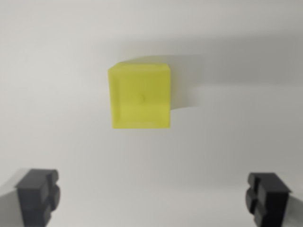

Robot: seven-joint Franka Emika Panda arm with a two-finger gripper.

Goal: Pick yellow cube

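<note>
Right now our gripper (154, 198) is spread wide, with one dark finger (38, 194) at the wrist view's lower left, the other at its lower right, and nothing between them. The cube (140, 97) rests on the pale table (236, 142), apart from both fingers, above the gap and slightly toward the wrist view's left. Its faces look roughly square to the fingers, so we judge that a short advance should bring it between them.

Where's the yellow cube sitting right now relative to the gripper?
In the wrist view, the yellow translucent cube sits just left of centre on the white surface, above the open gripper, untouched.
</note>
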